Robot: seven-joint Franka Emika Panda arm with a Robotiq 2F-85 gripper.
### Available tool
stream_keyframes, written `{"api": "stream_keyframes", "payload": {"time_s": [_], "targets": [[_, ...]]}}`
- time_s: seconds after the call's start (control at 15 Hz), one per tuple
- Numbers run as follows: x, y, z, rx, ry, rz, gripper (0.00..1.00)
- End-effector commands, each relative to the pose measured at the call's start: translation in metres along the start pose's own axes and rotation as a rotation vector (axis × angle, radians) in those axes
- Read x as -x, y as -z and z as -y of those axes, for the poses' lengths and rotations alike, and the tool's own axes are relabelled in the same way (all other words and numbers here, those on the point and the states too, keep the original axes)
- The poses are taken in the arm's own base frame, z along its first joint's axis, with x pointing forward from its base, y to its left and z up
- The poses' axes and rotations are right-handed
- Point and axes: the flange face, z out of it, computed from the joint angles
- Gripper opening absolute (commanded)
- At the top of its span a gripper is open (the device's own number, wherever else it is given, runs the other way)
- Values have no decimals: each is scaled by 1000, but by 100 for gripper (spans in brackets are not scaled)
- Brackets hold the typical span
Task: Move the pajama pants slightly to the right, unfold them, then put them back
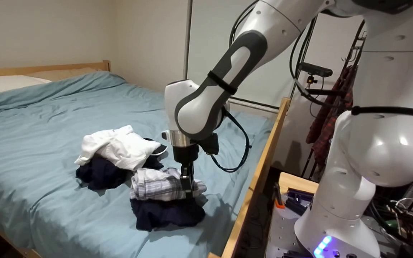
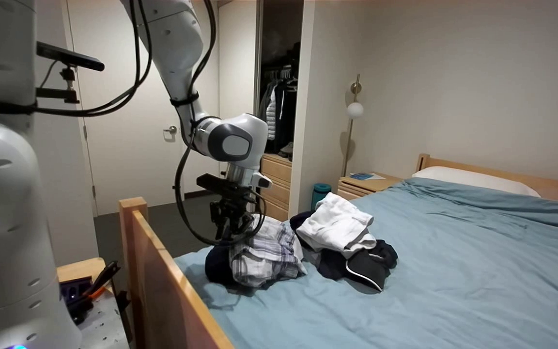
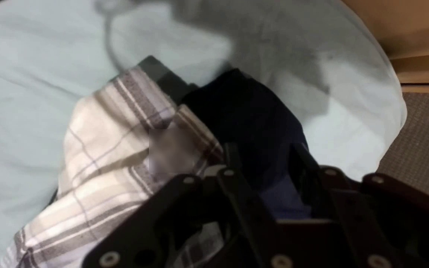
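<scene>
The plaid white-and-grey pajama pants (image 1: 156, 184) lie bunched on a dark navy garment (image 1: 167, 215) near the bed's edge. Both also show in an exterior view, the pants (image 2: 267, 259) and the navy garment (image 2: 217, 269). In the wrist view the pants (image 3: 102, 163) are at left and the navy garment (image 3: 251, 108) is beyond the fingers. My gripper (image 3: 264, 149) points down with its fingers apart. The navy cloth shows between the fingertips, beside the pants' edge. In an exterior view the gripper (image 1: 188, 191) is at the right end of the pants. Whether the tips touch cloth is unclear.
A second pile on the blue bed holds a white garment (image 1: 120, 147), dark clothing (image 1: 100, 173) and a black cap with white trim (image 2: 368, 266). A wooden bed rail (image 1: 255, 190) stands between the bed and my base; it also shows in an exterior view (image 2: 177, 276).
</scene>
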Motion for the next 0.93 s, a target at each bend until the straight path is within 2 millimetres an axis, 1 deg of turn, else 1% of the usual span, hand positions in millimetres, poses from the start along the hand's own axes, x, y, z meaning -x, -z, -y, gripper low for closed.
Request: {"api": "stream_keyframes", "payload": {"time_s": [0.0, 0.13, 0.27, 0.4, 0.53, 0.67, 0.87], "targets": [[-2, 9, -14, 4, 66, -39, 70], [-10, 14, -21, 37, 69, -64, 84], [-23, 17, -25, 86, 62, -69, 97], [-40, 18, -27, 115, 121, -78, 100], [-60, 13, -28, 121, 173, -102, 100], [-79, 2, -26, 69, 220, -130, 100], [-93, -13, -14, -14, 242, -89, 100]]}}
